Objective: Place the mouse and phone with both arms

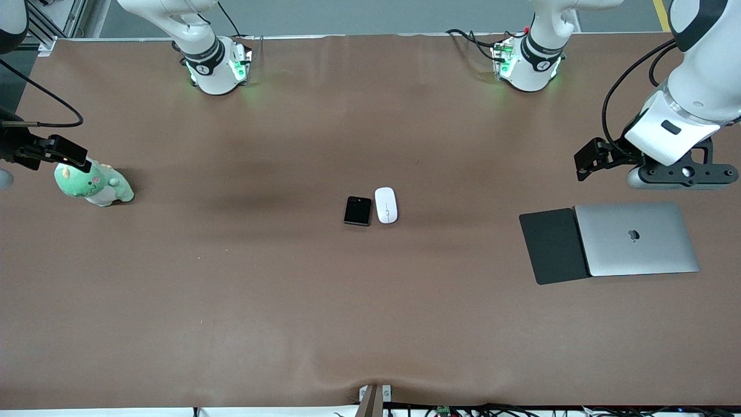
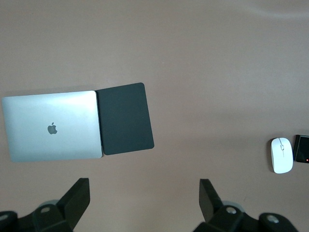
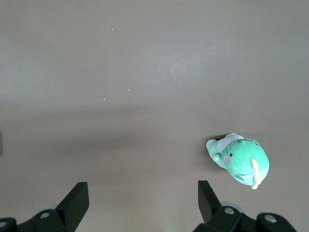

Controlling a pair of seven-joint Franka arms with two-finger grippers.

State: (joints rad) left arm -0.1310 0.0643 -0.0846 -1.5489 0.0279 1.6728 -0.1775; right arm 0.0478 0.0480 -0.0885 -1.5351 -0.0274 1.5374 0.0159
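Note:
The white oval mouse [image 1: 386, 205] and the small black phone [image 1: 357, 211] lie side by side at the table's middle, the mouse toward the left arm's end. Both also show at the edge of the left wrist view, mouse [image 2: 281, 155] and phone [image 2: 303, 149]. My left gripper [image 2: 144, 193] hangs open and empty over bare table by the laptop, high up at the left arm's end [image 1: 686, 172]. My right gripper [image 3: 143, 193] is open and empty too, held above the table at the right arm's end [image 1: 14, 149], close to a green toy.
A closed silver laptop [image 1: 637, 238] lies at the left arm's end with a large black pad [image 1: 553, 246] against its side toward the middle. A green plush dinosaur [image 1: 95, 185] sits at the right arm's end. A brown cloth [image 1: 231, 289] covers the table.

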